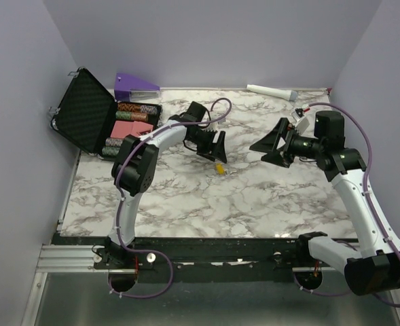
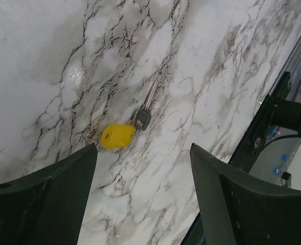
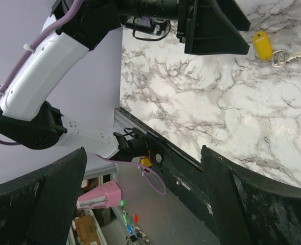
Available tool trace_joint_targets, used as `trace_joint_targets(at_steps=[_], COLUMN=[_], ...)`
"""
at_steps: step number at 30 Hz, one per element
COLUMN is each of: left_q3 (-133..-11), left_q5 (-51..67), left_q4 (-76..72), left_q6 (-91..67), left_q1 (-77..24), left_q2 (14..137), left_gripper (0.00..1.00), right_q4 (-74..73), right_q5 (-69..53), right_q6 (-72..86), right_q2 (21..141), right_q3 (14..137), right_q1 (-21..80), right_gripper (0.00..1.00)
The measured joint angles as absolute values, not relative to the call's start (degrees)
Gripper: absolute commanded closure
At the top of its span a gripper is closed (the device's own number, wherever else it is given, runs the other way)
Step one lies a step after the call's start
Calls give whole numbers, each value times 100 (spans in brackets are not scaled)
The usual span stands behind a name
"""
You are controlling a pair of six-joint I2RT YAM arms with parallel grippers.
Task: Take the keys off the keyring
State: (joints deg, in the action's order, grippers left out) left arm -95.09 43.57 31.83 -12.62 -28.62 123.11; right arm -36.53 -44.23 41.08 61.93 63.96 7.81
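Your keys (image 1: 219, 168) lie flat on the marble table (image 1: 254, 204), a little right of centre in the top view, just below the left gripper (image 1: 214, 151) and apart from it. In your left wrist view they sit at mid-frame: a yellow tag (image 2: 117, 136) joined to a silver key (image 2: 146, 109) whose blade points toward the upper right. The ring linking them is too small to make out. The left gripper's jaws stand wide, one finger at each lower corner of that view, with the keys above the gap and nothing between the fingers. Your right gripper (image 1: 266, 151) hangs right of centre, well apart from the keys, its tips turned toward the left gripper. Its jaws are also spread wide and hold nothing. In the right wrist view the tag and key show at the upper right, just beside the left gripper's dark fingers. At the upper left of the top view a black case (image 1: 84, 119) lies open with poker chips (image 1: 133, 109) inside and a purple wedge (image 1: 135, 85) behind it. A white cylinder (image 1: 271, 90) rests along the table's far edge at upper right.
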Motion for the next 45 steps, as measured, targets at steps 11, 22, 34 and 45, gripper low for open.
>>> trace_joint_targets(at_steps=[11, 22, 34, 45], left_q3=[-9616, -10007, -9795, -9791], left_q5=[4534, 4724, 4779, 4762], left_q4=[3400, 3669, 3603, 3385], left_q6=[-1208, -1389, -1767, -2001], left_q1=[-2862, -2980, -3116, -3129], left_q2=[12667, 12969, 12988, 12988], left_gripper=[21, 24, 34, 57], right_q4=[-3610, -3614, -3686, -3830], right_q5=[-4423, -4418, -4394, -4346], right_q6=[4351, 4418, 4418, 4401], right_q2=[5922, 5719, 5511, 5485], right_q3=[6139, 6099, 6099, 6099], right_q1=[781, 781, 781, 781], right_gripper=[0, 0, 0, 0])
